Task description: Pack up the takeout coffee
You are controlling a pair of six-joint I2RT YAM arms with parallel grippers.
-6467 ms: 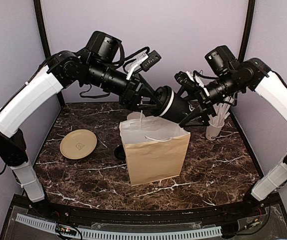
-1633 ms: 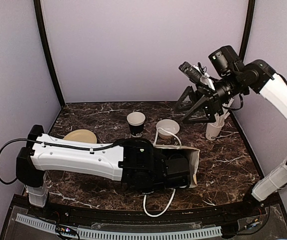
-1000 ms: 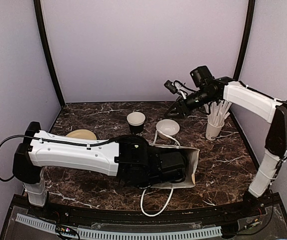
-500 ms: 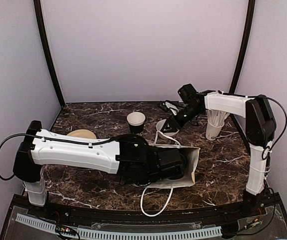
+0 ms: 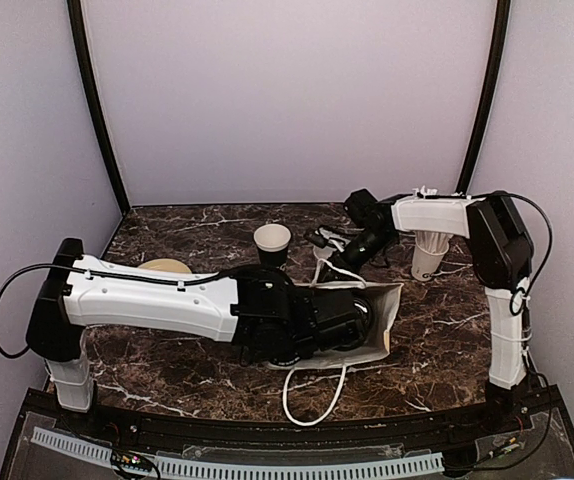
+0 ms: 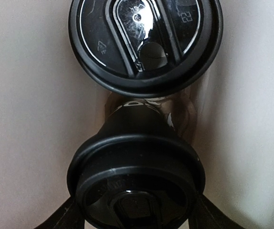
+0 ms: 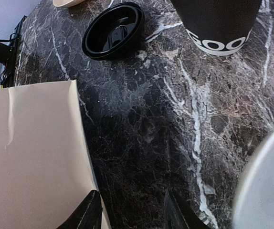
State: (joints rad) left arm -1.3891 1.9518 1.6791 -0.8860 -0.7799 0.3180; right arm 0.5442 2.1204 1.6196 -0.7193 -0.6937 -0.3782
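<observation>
BAGGED: Inside the paper bag (image 5: 393, 305), which lies on its side on the desk (image 5: 447, 335), the left tool (image 6: 136, 213) grips a lidded cup (image 6: 137, 162), with fingers (image 6: 63, 218) on either side of the lid. A second cup (image 6: 145, 43), also lidded, sits just beyond it, deeper in the bag. The right tool (image 7: 132, 205), jaws partly apart and empty, hangs low over the desk between the bag's edge and the bowl (image 7: 266, 186). Past it stands an open cup (image 7: 218, 24), with a loose lid (image 7: 113, 31) upturned nearby.
</observation>
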